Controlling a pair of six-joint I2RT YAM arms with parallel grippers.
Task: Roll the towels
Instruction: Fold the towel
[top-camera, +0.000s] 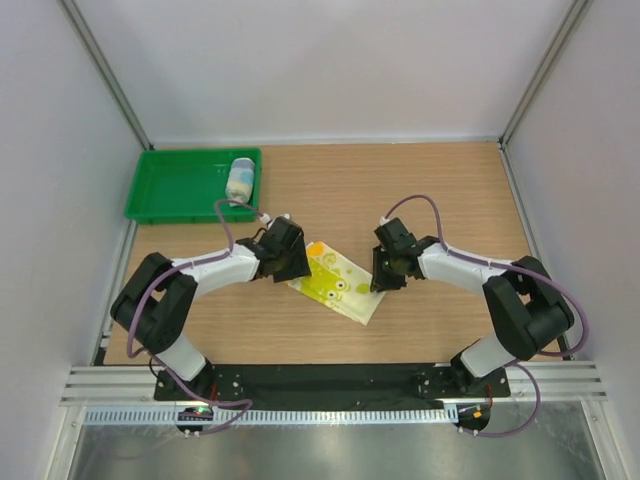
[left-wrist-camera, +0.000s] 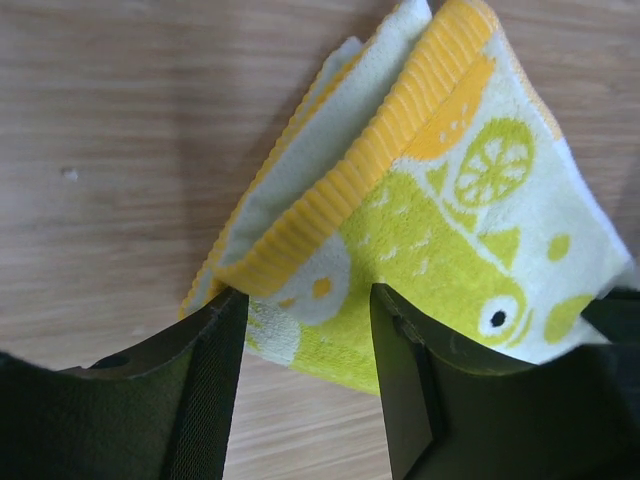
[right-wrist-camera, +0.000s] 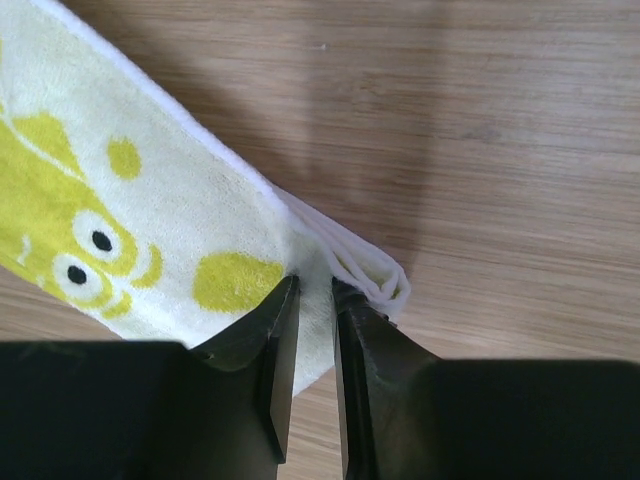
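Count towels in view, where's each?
2. A rolled light blue and white towel sits in the green plastic tray; a yellow-green printed towel with an orange edge lies on the wooden table. No others seen.

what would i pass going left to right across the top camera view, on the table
green tray → rolled blue towel at the tray's right end → left gripper → yellow-green towel → right gripper

Towel (left-wrist-camera: 430, 260): soft looped cloth, orange edge ribbed. Table (left-wrist-camera: 120, 120): matt wood grain is noted. Tray (top-camera: 170, 190): glossy green plastic. Left fingers (left-wrist-camera: 215, 400): matt black, finely textured.
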